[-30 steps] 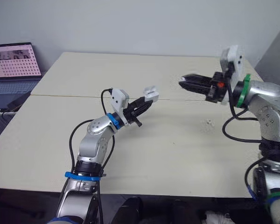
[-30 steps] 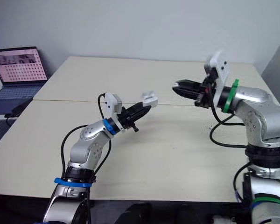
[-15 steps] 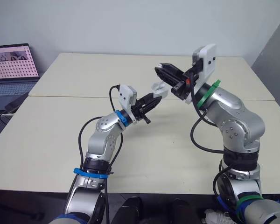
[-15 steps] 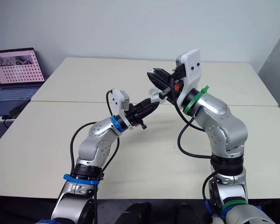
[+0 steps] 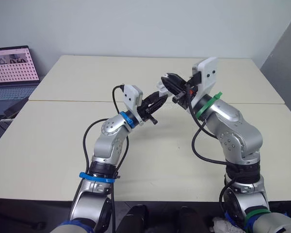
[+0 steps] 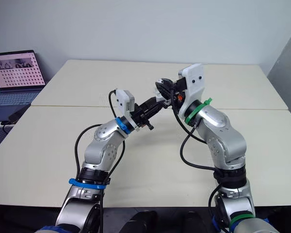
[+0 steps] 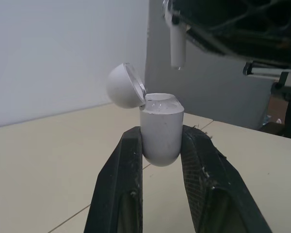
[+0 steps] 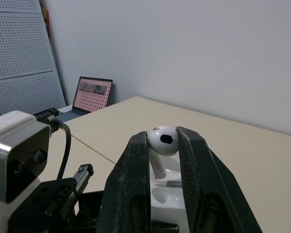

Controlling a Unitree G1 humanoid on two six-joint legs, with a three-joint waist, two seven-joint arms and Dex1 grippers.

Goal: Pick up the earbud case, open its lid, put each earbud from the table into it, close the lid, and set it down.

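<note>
Left gripper point(image 5: 154, 103) is clamped tight on the case point(image 7: 160, 130), held up over the table point(image 5: 58, 145) with the lid point(image 7: 125, 92) flipped open. Right gripper point(image 5: 169, 81) has an earbud point(image 8: 163, 141) pinched between its fingers, stem pointing down, hanging just above the case's open top without touching it.

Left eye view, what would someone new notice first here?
In mid-air over the table, the left gripper clamps an open earbud case, its lid flipped back. The right gripper holds an earbud just above it. A lit laptop sits at the far left.
</note>
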